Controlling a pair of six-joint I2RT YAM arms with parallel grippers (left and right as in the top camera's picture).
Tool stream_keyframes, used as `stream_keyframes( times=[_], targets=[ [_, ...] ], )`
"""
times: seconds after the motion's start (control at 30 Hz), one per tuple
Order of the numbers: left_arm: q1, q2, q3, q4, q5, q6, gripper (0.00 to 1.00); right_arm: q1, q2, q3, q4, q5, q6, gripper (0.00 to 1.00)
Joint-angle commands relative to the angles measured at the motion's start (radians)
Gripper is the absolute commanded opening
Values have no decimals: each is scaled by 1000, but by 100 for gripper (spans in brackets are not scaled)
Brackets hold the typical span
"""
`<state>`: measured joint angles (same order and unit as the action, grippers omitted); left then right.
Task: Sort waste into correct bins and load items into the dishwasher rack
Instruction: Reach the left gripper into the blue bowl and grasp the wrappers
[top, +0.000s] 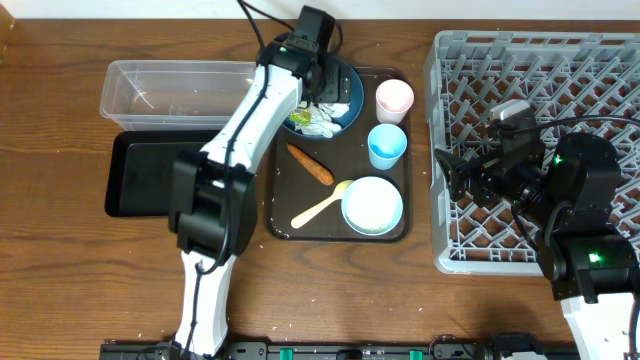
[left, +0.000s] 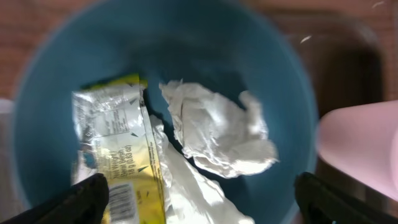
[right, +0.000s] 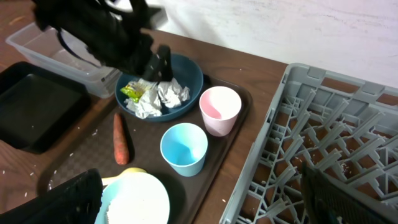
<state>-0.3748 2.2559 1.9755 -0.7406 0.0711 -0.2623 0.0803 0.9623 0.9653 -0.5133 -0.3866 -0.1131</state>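
Serving tray (top: 290, 195): dark blue bowl (left: 205, 50), white bowl (top: 372, 205), pink cup (top: 394, 98), light blue cup (top: 387, 146), spoon (top: 320, 208), carrot piece (top: 310, 164), one each.
Dark blue bowl holds crumpled wrappers (left: 217, 134) and one packet (left: 121, 155), print unreadable; left gripper (left: 199, 186) spread above it, right gripper (right: 205, 199) spread at rack (top: 600, 60) edge.

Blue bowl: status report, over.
Left end effector open, above blue bowl. Right end effector open, empty, by rack edge. Wrappers and yellow packet lie in bowl. Pink cup close beside it.
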Motion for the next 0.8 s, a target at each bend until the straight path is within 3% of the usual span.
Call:
stream_keyframes(
  times=[0.0, 0.33, 0.37, 0.43, 0.53, 0.63, 0.7, 0.77],
  targets=[
    [2, 72, 18, -2, -20, -32, 100, -14, 0, 22, -3, -6, 15, 99],
    [2, 168, 16, 4, -20, -32, 99, -14, 0, 22, -4, -6, 15, 99],
    [2, 172, 16, 6, -20, -32, 95, -14, 0, 22, -4, -6, 15, 99],
    [2, 179, 16, 6, -20, -32, 66, -14, 0, 22, -4, -6, 15, 99],
    [2, 179, 16, 7, -20, -32, 34, -14, 0, 22, -4, -6, 15, 99],
    [2, 172, 16, 6, -19, -32, 14, -14, 0, 22, -4, -6, 14, 99],
    [2, 154, 17, 5, -1, -32, 6, -14, 0, 22, -3, -6, 15, 99],
    [5, 125, 19, 5, 21, -32, 6, -14, 0, 22, -4, -6, 15, 99]
  ],
)
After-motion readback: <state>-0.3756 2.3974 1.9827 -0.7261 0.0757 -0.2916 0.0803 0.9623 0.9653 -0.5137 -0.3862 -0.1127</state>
